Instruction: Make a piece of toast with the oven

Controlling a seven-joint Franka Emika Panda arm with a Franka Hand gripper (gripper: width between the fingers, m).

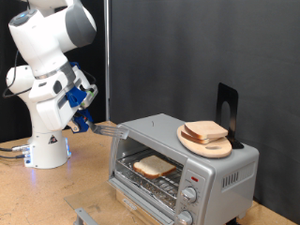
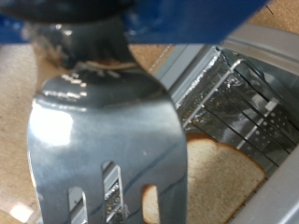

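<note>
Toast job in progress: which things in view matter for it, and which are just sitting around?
In use:
- oven, door open
- toast lying on the rack inside
- spatula in the gripper, near the oven's corner at the exterior view's left

Lying about:
- wooden board on top of the oven
- bread slices stacked on it
- black stand behind

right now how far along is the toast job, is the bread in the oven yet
Done: a pale bread slice with a tan crust already lies on the wire rack inside the silver-grey toaster oven, whose glass door hangs open. In hand: the gripper holds a shiny slotted metal spatula beside the oven's upper corner. Left: the door is not yet shut. Two more slices sit on the round wooden board on top.
</note>
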